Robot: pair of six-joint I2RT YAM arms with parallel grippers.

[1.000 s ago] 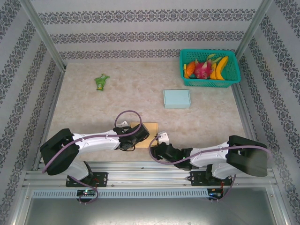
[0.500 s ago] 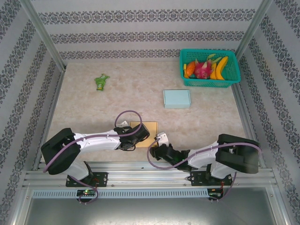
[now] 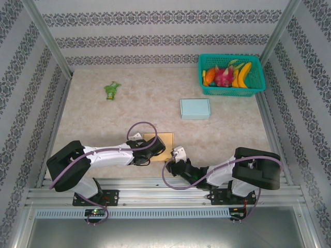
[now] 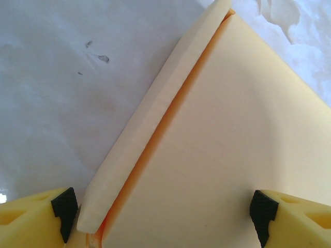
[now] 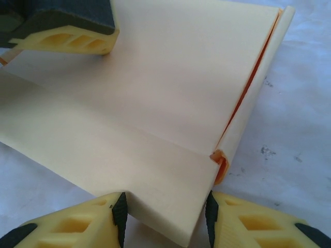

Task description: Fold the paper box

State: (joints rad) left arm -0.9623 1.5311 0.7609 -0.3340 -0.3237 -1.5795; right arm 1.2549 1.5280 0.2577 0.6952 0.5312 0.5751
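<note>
**Pale yellow box between both grippers, near table edge**

Item 1: flat pale yellow paper box with orange inner lining (image 3: 166,139) (image 4: 222,144) (image 5: 155,77), lying on the marbled beige table (image 3: 98,121). One long side flap is raised.

Item 2: left gripper (image 3: 147,153) (image 4: 163,209). I see its jaws spread wide over the box. The raised flap's end is just inside one black pad and the flat panel runs across to the other.

Item 3: right gripper (image 3: 175,155) (image 5: 164,213). Its jaws are partly closed on either side of the box's near corner. The cardboard fills the gap between the pads, and I cannot tell whether they pinch it.

Item 4: beyond both sets of jaws and well apart from them are a light blue flat box (image 3: 195,108), a teal plastic basket of fruit (image 3: 232,92) and a small green object (image 3: 111,90).
</note>
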